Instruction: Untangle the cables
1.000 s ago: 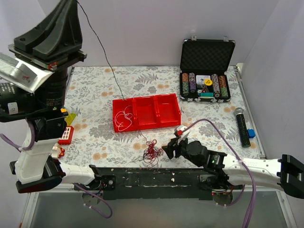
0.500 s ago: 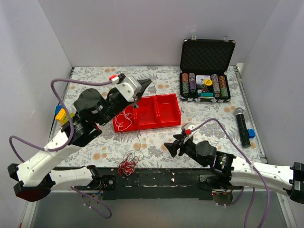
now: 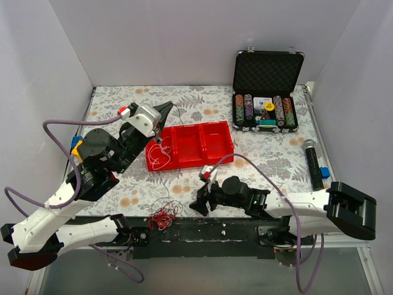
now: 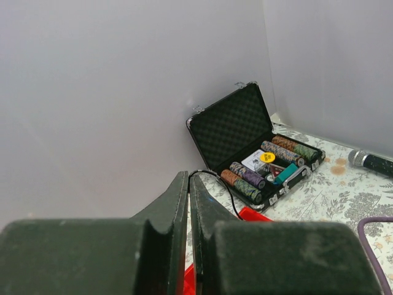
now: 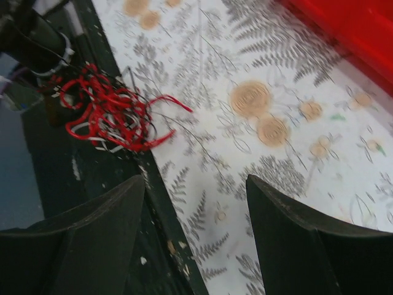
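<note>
Top view: red tangle (image 3: pixel 162 216) at near table edge, overlapping black base rail (image 3: pixel 202 233) — knot not undone. White cable (image 3: pixel 159 153) loose in left compartment of red tray (image 3: pixel 209 162). Left gripper (image 3: pixel 169 109) raised over tray; right gripper (image 3: pixel 199 206) low, near tangle.

Left wrist: fingers pressed together, pinching black cable (image 4: pixel 215 178). Chip case (image 4: pixel 258 147) and microphone (image 4: pixel 371 163) well apart, no obstacle.

Right wrist: fingers (image 5: pixel 92 227) spread wide, empty — tangle ahead; rail edge may hinder pickup.

Cable tangle (image 3: pixel 162 216), R end effector (image 3: pixel 200 208) further left.

Red, black and white cables (image 5: pixel 110 117); red tray (image 3: pixel 216 145); grey, fern-patterned tablecloth (image 3: pixel 276 161).
</note>
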Controlling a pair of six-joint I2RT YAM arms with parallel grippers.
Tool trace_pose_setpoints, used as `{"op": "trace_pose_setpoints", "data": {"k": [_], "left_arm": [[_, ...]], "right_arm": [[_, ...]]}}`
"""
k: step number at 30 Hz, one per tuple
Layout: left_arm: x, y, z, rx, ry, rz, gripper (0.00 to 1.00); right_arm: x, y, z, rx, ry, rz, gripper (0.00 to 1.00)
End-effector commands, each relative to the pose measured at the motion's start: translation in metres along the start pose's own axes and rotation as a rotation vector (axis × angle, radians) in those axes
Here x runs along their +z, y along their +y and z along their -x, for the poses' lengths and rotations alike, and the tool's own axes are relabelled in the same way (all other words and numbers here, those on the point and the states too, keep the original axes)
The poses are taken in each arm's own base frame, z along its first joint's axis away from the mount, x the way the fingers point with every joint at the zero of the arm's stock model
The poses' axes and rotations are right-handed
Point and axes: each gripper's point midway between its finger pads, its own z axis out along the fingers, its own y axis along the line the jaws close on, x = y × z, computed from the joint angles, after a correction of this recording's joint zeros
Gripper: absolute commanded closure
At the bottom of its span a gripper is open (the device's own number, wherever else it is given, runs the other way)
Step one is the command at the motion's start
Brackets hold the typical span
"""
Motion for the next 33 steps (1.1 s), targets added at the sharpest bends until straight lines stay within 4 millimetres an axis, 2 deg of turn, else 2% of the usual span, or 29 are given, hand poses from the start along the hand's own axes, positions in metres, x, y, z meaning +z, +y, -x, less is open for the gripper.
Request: {"op": "trace_pose_setpoints", "data": {"k": [1,8,11,16,18,21,22,23,26,30,33], "left_arm": [[-0.003,0.007,-0.002,0.031,0.011,0.027,1.0],[-0.017,0.002,-0.023,0.073,0.06,0.0,1.0],[-0.022,0.001,-0.032,0.085,0.076,-0.004,0.99],[-0.024,0.002,-0.03,0.081,0.069,-0.001,0.99],[-0.025,0.003,-0.026,0.076,0.065,-0.004,0.99],[-0.025,0.001,-0.027,0.074,0.069,-0.016,0.98],[-0.025,-0.001,-0.029,0.072,0.073,-0.023,0.97],[-0.025,-0.002,-0.029,0.07,0.071,-0.025,0.97],[-0.023,-0.007,-0.032,0.063,0.075,-0.046,0.95],[-0.022,-0.016,-0.04,0.036,0.088,-0.075,0.93],[-0.024,-0.033,-0.058,0.022,0.125,-0.141,0.9]], "right_arm": [[0.017,0.052,0.065,-0.014,-0.166,0.23,0.24],[0.029,0.072,0.062,-0.027,-0.125,0.345,0.24],[0.039,0.073,0.054,-0.029,-0.076,0.346,0.25],[0.058,0.07,0.038,-0.023,-0.011,0.343,0.31],[0.062,0.072,0.036,-0.024,0.0,0.349,0.39],[0.062,0.071,0.046,-0.054,-0.007,0.339,0.78],[0.058,0.066,0.048,-0.077,0.005,0.308,0.9],[0.054,0.061,0.055,-0.099,-0.006,0.274,0.98],[0.027,0.043,0.081,-0.168,-0.065,0.155,0.99],[-0.013,0.029,0.113,-0.221,-0.154,0.055,0.99],[-0.041,0.024,0.14,-0.255,-0.215,0.0,0.99]]}}
